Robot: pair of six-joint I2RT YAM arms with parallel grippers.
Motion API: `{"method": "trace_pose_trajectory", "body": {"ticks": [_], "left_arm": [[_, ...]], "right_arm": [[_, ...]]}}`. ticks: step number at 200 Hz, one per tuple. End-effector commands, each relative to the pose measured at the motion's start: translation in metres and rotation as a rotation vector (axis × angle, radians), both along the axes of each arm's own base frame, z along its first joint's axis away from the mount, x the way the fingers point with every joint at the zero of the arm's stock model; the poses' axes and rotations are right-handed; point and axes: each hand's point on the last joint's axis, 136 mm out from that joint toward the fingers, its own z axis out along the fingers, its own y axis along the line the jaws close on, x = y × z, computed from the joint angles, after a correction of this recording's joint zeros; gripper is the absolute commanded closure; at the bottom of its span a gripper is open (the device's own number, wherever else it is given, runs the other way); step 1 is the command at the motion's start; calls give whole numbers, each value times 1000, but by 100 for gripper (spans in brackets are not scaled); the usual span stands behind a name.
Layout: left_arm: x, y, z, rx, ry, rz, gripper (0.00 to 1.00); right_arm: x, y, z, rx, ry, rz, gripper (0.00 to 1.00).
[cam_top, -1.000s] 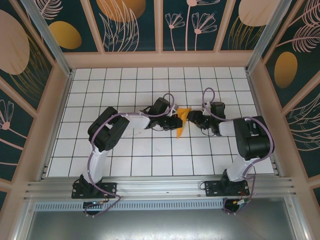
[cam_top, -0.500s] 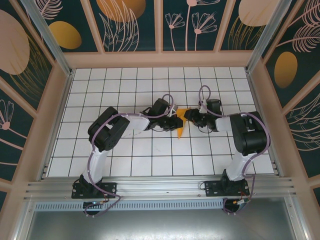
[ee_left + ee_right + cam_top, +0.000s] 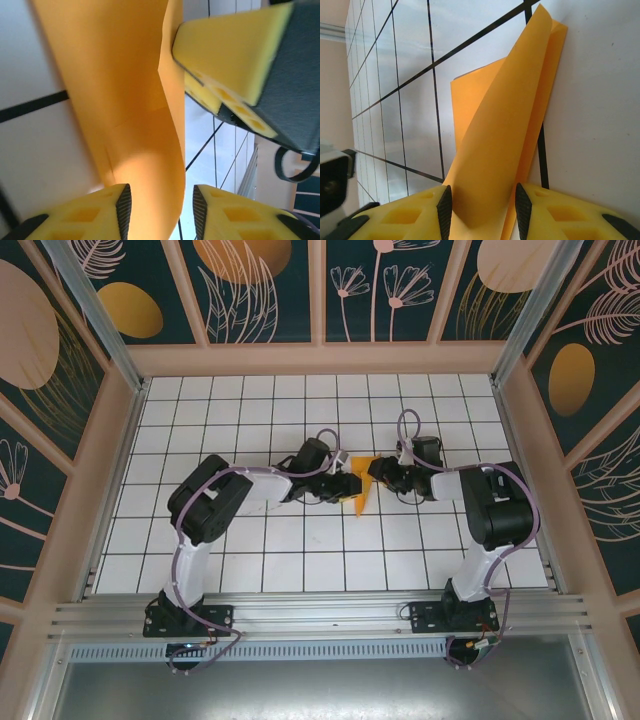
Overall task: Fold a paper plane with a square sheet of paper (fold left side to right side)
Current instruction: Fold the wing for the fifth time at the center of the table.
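Left tool (image 3: 159, 202), right tool (image 3: 481, 202) straddle orange paper (image 3: 495, 125).

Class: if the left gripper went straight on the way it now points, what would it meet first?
The left gripper would meet the orange paper first; it lies between the open jaws. Beyond it, probably a yellow pad of the right gripper; depth is unclear.

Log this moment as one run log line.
left gripper: open, paper between jaws | right gripper: open, paper between jaws | flap raised
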Motion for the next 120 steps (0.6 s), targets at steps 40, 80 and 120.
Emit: {"method": "trace_pose_trajectory", "body": {"ticks": [40,80,120], "left_arm": [[25,15,34,-110,-51,48,53],[35,4,25,-134,-29,39,54],[39,-2,17,-141,-10,26,56]], "right_arm": [[-6,-2,-22,-43,59,0,59],[-7,-1,-22,-41,62,4,59],[-7,0,-22,-40,60,9,59]]}}
